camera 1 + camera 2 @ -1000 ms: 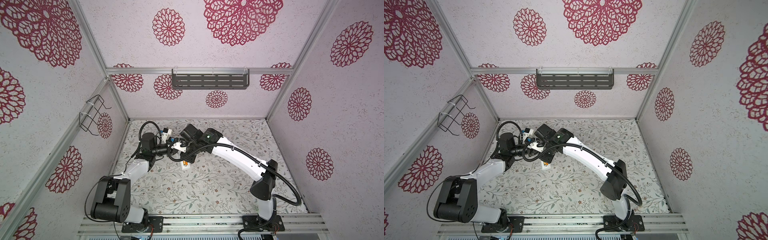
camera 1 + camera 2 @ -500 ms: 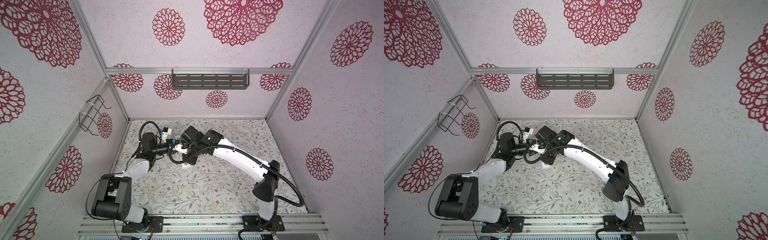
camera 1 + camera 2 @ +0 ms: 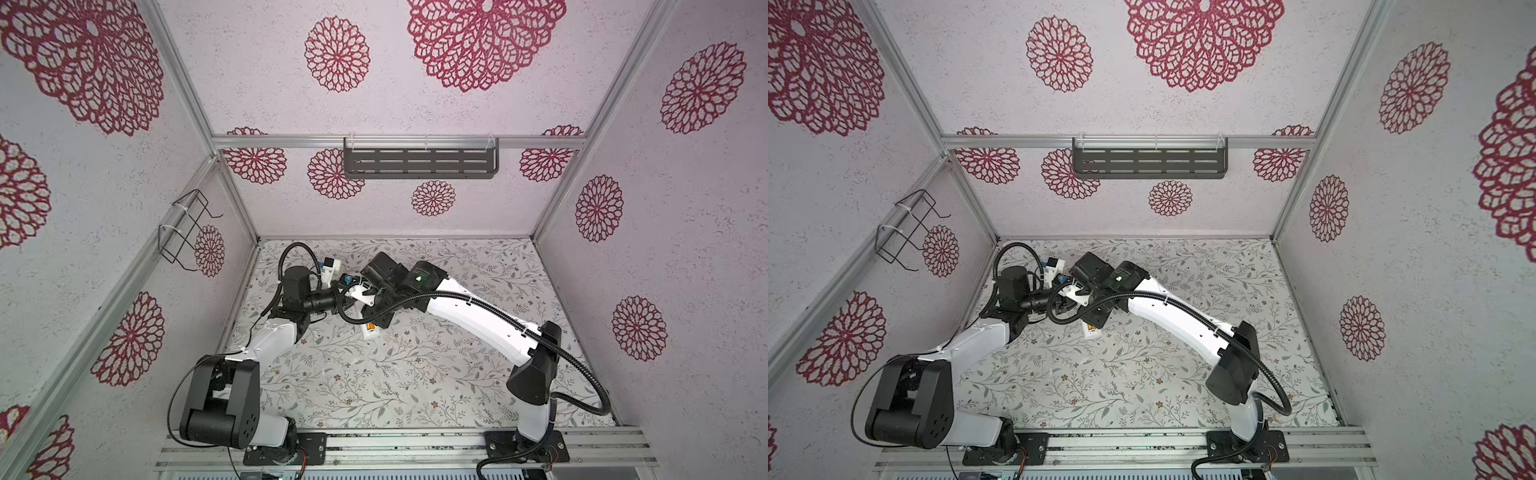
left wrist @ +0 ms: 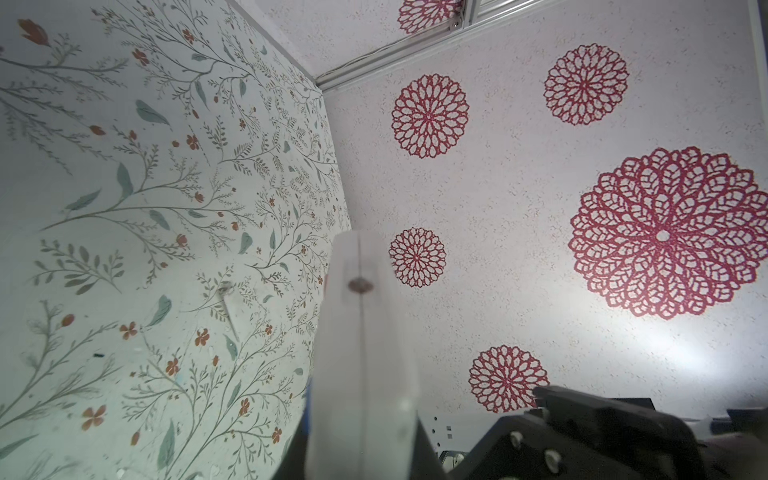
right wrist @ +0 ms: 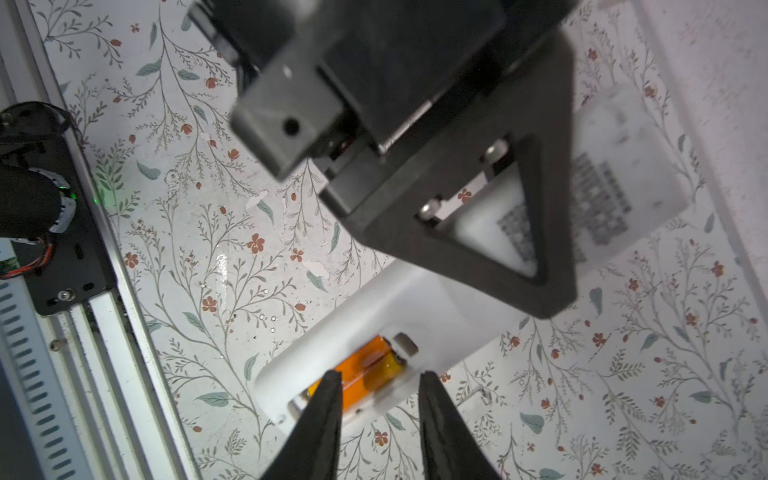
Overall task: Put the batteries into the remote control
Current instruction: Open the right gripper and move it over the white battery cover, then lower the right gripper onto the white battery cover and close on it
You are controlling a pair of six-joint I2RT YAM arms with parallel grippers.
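The white remote control (image 5: 419, 303) is held back-up well above the floral tabletop, its battery bay uncovered. Two orange batteries (image 5: 360, 362) sit side by side in that bay. My right gripper (image 5: 380, 376) hovers over the bay end, open, one black fingertip on either side of the batteries and nothing between them. My left gripper (image 4: 362, 440) is shut on the remote control's middle, and its black triangular finger (image 5: 552, 232) crosses the body. In both top views only the remote's orange-filled end (image 3: 371, 330) (image 3: 1092, 330) shows, under the crossed wrists.
A blurred white piece with a grey grid mark (image 5: 602, 195) shows beyond the left finger. The aluminium base rail (image 5: 104, 324) runs along the table's front edge. A dark shelf (image 3: 419, 164) and a wire rack (image 3: 183, 230) hang on the walls.
My right gripper has opened from shut over the battery bay. The right arm shifted slightly away from the left arm a second ago; the left arm keeps its hold.
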